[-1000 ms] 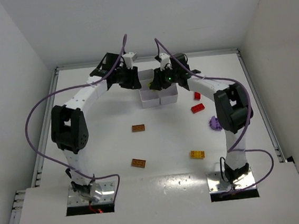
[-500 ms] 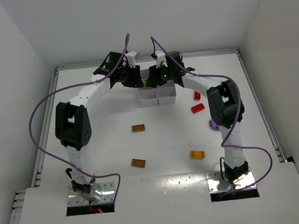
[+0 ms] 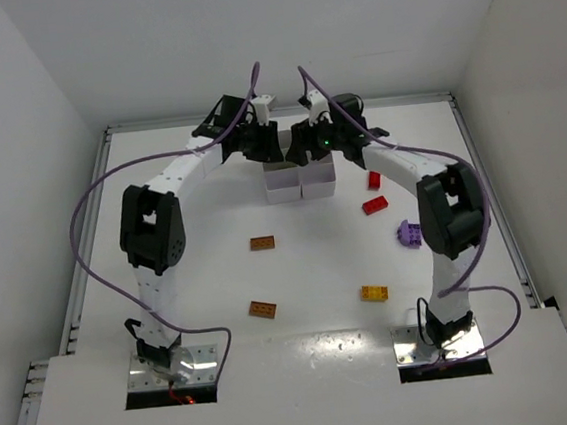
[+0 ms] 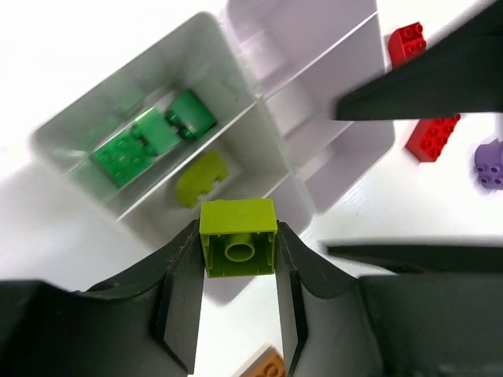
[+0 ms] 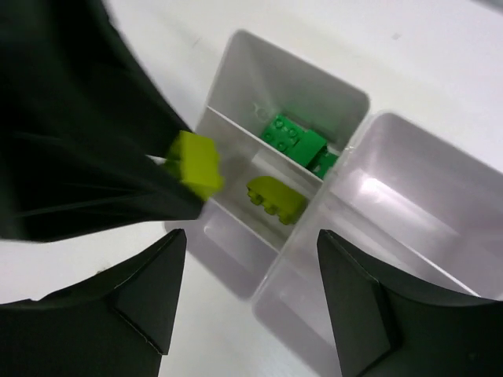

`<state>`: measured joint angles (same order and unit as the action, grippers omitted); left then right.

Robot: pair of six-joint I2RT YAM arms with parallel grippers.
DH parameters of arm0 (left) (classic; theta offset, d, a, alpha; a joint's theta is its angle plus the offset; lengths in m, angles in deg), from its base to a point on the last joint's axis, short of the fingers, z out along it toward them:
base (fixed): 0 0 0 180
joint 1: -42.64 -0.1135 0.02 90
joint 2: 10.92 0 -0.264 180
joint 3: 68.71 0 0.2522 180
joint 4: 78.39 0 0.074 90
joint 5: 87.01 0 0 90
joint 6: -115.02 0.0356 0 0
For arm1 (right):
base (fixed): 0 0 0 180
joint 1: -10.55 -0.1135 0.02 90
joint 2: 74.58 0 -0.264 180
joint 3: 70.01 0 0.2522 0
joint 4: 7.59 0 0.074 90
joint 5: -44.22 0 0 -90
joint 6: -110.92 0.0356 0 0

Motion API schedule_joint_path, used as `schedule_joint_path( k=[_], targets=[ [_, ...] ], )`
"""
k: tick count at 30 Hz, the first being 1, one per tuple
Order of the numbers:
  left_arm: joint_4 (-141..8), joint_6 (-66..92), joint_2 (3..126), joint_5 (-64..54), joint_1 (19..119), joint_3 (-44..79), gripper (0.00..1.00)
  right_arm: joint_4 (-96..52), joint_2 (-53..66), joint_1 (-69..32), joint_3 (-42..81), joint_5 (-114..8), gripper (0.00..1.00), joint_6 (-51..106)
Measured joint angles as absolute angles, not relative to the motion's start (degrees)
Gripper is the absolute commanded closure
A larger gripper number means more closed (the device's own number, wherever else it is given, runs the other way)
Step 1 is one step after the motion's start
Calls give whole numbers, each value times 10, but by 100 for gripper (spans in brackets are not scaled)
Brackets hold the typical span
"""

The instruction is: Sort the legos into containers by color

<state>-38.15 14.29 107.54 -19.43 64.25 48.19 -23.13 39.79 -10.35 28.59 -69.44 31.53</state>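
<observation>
My left gripper (image 4: 237, 259) is shut on a lime brick (image 4: 237, 236) and holds it above the white tray (image 4: 259, 106). The tray holds green bricks (image 4: 145, 137) in a far cell and a lime brick (image 4: 200, 177) in the cell beside it. My right gripper (image 5: 251, 294) is open and empty over the tray (image 5: 346, 94), facing the left gripper; the held lime brick (image 5: 195, 163) shows there too. In the top view both grippers (image 3: 269, 146) (image 3: 305, 148) meet over the tray (image 3: 301, 186).
Loose on the table: two red bricks (image 3: 374, 205) (image 3: 373, 180), a purple brick (image 3: 408, 233), a yellow brick (image 3: 375, 292), two orange-brown bricks (image 3: 261, 243) (image 3: 263, 309). Side rails border the table left and right.
The left gripper has shifted right and come closer to the right one over the tray. The purple brick, partly hidden by the right arm before, now shows more fully.
</observation>
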Motion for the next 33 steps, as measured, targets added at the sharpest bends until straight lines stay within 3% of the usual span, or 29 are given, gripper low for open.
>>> schedule_joint_path(
  k=[8, 9, 12, 25, 31, 33],
  targets=[
    [-391, 139, 1128, -173, 672, 521, 97, -233, 260, -82, 201, -676, 32, 284],
    [-392, 139, 1134, -168, 674, 524, 82, -234, 252, -79, 196, -674, 32, 282],
    [-394, 137, 1147, -150, 675, 529, 56, -238, 247, -74, 192, -673, 32, 275],
    [-388, 134, 1146, -145, 673, 553, 40, -292, 245, -84, 160, -738, 36, 205],
    [-412, 126, 1025, -182, 664, 510, 18, -346, 245, -140, 158, -778, 36, 116],
    [-423, 122, 952, -191, 645, 480, 0, -360, 245, -175, 158, -781, 33, 78]
  ],
)
